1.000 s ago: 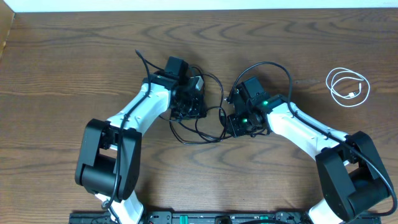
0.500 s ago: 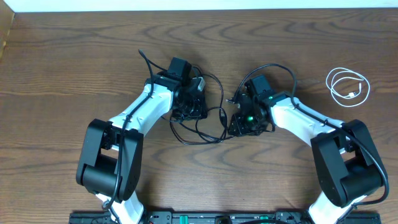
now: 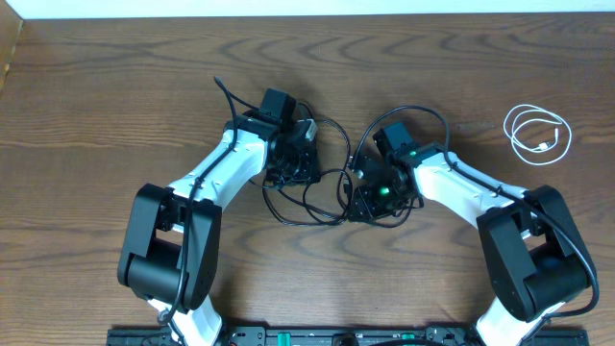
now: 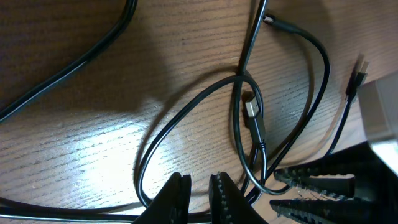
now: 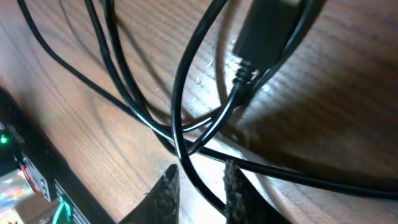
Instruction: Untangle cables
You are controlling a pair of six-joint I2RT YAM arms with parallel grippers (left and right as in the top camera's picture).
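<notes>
The overhead view is bright and evenly lit, with crisp grain across the surface (image 3: pixel 96 96). Shadows beneath the arms are short and soft, and a washed-out pale strip runs along the top edge. The white cable (image 3: pixel 538 135) stands out sharply.

The left wrist view is dimmer. A glossy sheen sits left of centre, shade lies above it, and the black cable (image 4: pixel 186 112) throws a faint soft shadow. The left pincer (image 4: pixel 199 180) is blurred at the bottom edge.

The right wrist view is very close and soft at the top. It shows wet-looking glints on the wood, deep shade at lower right, and a green lamp (image 5: pixel 5 140) glowing on the left. The right pincer (image 5: pixel 199 171) is grainy.
</notes>
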